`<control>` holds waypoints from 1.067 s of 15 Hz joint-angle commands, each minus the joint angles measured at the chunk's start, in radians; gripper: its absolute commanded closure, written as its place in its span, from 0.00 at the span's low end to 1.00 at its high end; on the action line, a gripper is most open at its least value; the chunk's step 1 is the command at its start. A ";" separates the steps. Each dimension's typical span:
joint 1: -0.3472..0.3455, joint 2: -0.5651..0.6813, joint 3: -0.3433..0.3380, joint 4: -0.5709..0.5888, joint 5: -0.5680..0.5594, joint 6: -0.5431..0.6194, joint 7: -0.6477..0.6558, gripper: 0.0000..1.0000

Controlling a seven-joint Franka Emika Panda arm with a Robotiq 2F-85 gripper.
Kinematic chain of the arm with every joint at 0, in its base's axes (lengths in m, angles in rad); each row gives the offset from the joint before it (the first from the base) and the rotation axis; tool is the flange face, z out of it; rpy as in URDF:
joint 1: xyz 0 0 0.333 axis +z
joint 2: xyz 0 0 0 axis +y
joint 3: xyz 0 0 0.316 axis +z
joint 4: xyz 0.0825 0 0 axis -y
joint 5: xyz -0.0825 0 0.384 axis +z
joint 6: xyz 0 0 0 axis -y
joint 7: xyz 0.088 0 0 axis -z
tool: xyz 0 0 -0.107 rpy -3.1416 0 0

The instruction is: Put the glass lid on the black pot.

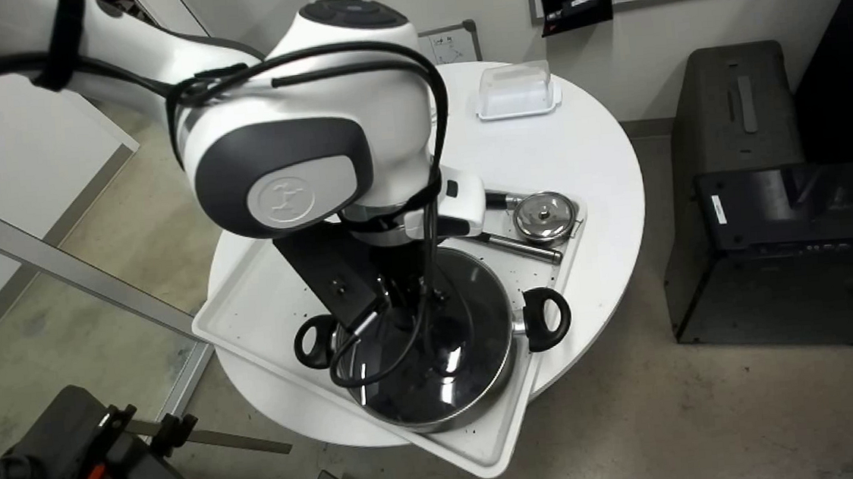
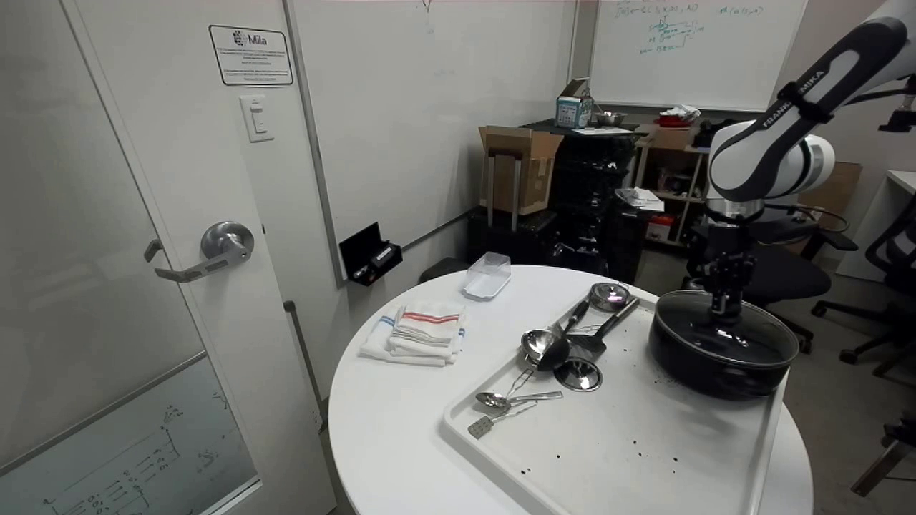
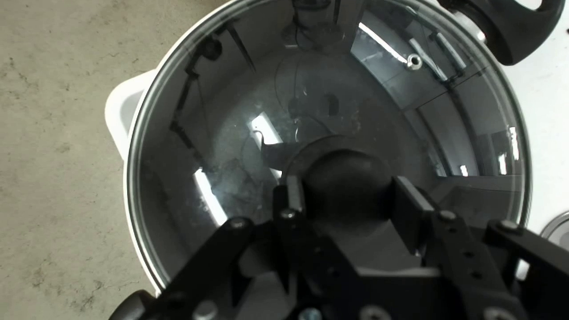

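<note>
In the wrist view we see the gripper (image 3: 350,194) over the glass lid (image 3: 320,102), its jaws part-way apart with the pads (image 3: 294,194) lying against both sides of the dark knob (image 3: 349,175), so it has hold of the lid. In both exterior views the lid covers the black pot (image 2: 705,368), its rim following the pot's; whether it bears its full weight there we cannot tell. The pot stands upright near one corner of the white tray (image 2: 608,465), and in an exterior view we see its two handles (image 1: 534,322) jutting out on opposite sides. Farther along the tray lie a black ladle (image 2: 553,355), a spatula (image 2: 588,345) and a small spoon (image 2: 494,400). Folded towels (image 2: 426,332) and a clear box (image 2: 486,277) sit on the round table (image 2: 390,422).
</note>
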 commanded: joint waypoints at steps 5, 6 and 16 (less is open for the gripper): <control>-0.005 -0.010 0.015 0.006 0.033 0.008 0.004 0.28; -0.005 -0.010 0.016 0.006 0.034 0.008 0.003 0.24; -0.002 -0.031 0.026 0.003 0.044 0.016 -0.006 0.00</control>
